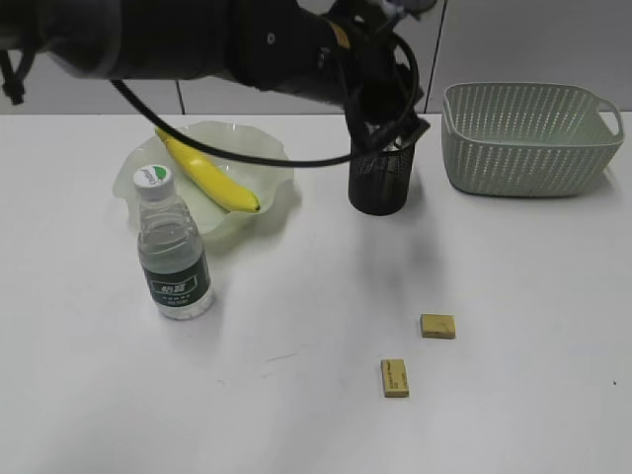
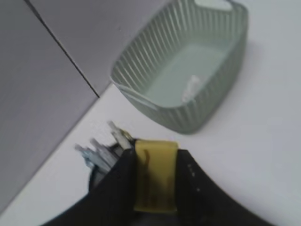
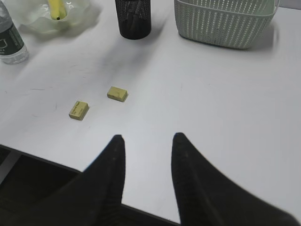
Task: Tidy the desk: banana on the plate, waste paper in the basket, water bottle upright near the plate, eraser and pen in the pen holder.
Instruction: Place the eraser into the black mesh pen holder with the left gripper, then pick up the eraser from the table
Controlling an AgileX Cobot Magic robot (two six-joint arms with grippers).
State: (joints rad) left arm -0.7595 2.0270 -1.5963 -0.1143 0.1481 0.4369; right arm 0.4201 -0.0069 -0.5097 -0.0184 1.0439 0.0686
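Note:
My left gripper (image 2: 156, 148) is shut on a yellow eraser (image 2: 156, 174), right above the black mesh pen holder (image 1: 380, 183), where silvery pens (image 2: 101, 153) stand. Two more erasers (image 1: 437, 326) (image 1: 395, 377) lie flat on the white desk (image 1: 296, 395). The banana (image 1: 212, 178) lies on the green plate (image 1: 272, 148), and the water bottle (image 1: 173, 262) stands upright in front of it. A scrap of waste paper (image 2: 192, 88) lies in the basket (image 1: 528, 138). My right gripper (image 3: 148, 139) hangs open and empty over the desk's near edge.
The left arm (image 1: 197, 44) reaches across the back of the desk from the left, over the plate. The basket stands at the back right, to the right of the pen holder. The desk's front edge (image 3: 56, 162) runs under the right fingers.

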